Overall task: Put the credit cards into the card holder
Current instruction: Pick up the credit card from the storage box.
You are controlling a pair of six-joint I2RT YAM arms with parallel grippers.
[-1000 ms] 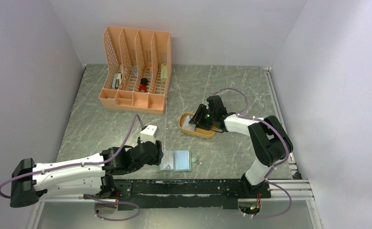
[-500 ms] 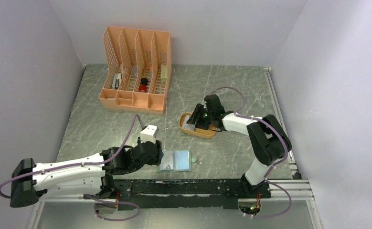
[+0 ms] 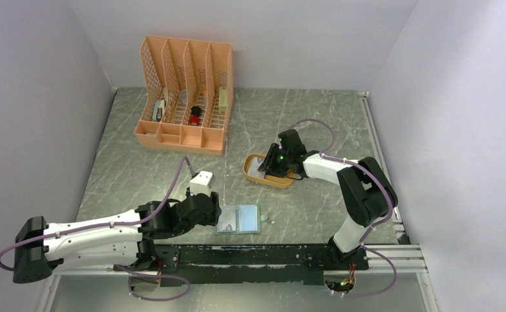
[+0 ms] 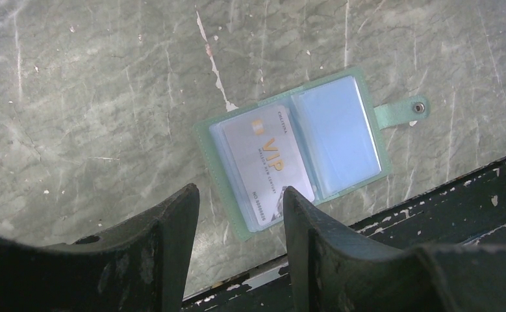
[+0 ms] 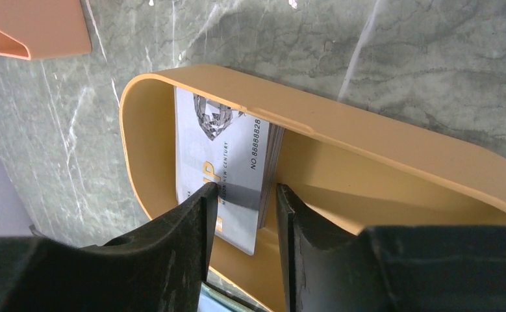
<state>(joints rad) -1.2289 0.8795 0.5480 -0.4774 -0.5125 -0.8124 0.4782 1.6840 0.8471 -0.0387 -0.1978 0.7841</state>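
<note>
The sage-green card holder (image 3: 239,219) lies open near the table's front edge, and a grey-white VIP card (image 4: 269,162) sits in its left clear sleeve (image 4: 295,153). My left gripper (image 4: 240,192) hovers open just left of it, empty. A stack of credit cards (image 5: 217,143) lies flat inside the mustard-yellow tray (image 5: 367,140). My right gripper (image 5: 245,188) reaches into the tray (image 3: 247,168) with its jaws either side of the stack's near corner. One finger touches the top card and a small gap shows at the other.
A peach lattice organizer (image 3: 185,94) stands at the back left with small items in it. A white box (image 3: 202,182) sits beside my left wrist. A black rail (image 3: 269,257) runs along the front edge just below the card holder.
My right gripper has shifted slightly left, deeper into the tray, and its jaws have narrowed around the card stack. The left arm and the card holder have not moved.
</note>
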